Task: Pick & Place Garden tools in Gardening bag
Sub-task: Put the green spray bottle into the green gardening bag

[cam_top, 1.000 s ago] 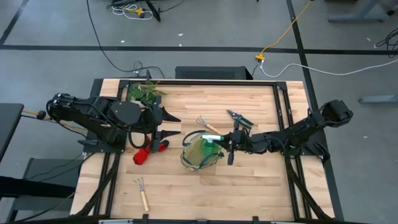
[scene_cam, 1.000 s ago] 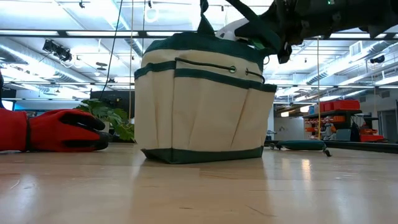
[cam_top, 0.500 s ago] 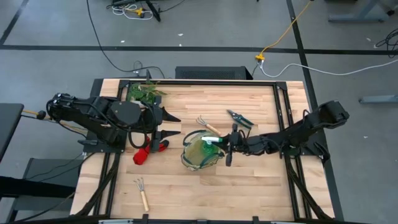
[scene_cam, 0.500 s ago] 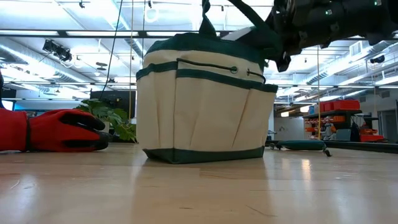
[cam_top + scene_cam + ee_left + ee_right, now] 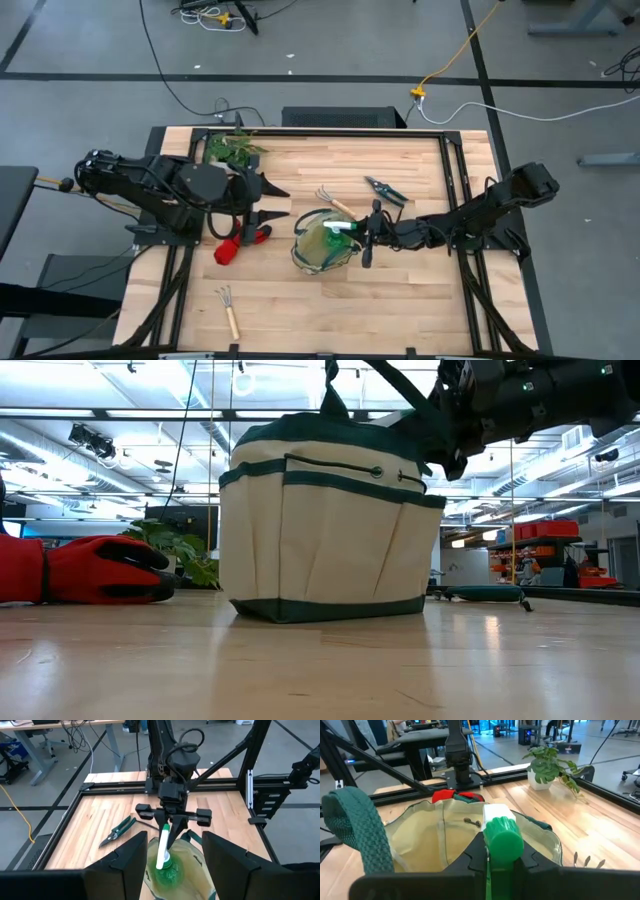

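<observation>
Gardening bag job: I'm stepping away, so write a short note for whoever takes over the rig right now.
Right gripper: shut on the green round piece with white handle, holding it inside the gardening bag mouth, not released.
Left gripper: open, empty, waiting beside the red gloves.
On the table: one rake and the pruning shears behind the bag, the second rake near the front edge.
Done: nothing visibly released in the bag.
Left: drop the green piece, then bag both rakes, shears and gloves. Leave the leafy plant.
</observation>
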{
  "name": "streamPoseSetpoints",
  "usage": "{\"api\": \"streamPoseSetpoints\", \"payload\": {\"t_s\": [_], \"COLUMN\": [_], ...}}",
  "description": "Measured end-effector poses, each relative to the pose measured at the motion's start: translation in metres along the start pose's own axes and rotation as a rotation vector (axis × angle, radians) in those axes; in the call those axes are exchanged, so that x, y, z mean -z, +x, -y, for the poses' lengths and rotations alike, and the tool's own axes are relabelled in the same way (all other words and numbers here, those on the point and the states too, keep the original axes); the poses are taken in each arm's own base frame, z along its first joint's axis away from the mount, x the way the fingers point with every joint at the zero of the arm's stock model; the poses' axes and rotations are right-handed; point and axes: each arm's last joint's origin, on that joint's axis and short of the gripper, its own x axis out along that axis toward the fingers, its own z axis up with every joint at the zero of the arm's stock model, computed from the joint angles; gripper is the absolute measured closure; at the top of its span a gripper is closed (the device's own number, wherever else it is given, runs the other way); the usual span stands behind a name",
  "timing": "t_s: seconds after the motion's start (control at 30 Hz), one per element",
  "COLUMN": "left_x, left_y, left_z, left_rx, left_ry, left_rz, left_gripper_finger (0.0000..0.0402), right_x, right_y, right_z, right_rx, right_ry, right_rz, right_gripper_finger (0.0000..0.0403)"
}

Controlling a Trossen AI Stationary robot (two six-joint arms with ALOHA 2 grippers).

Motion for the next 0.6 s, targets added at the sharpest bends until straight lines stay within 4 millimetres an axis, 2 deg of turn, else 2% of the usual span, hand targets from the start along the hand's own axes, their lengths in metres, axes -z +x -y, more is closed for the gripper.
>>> {"api": "streamPoseSetpoints", "payload": {"t_s": [0.37,0.6], "left_x": [0.001,0.001], "left_y": [0.0,0.0], "left_z": [0.0,0.0], "left_rx": [-0.001,-0.001], "left_ry": [-0.002,0.003], "left_rz": [-0.009,-0.008], "left_gripper_finger": [0.0204,0.0204], "right_x": [0.005,0.02], "right_y": [-0.003,-0.016], "right_z": [-0.003,0.007], "right_rx": [-0.012,0.004], "right_ry": [-0.001,0.051], "right_rz": [-0.027,0.039], "right_gripper_finger": [0.0369,0.0369]}}
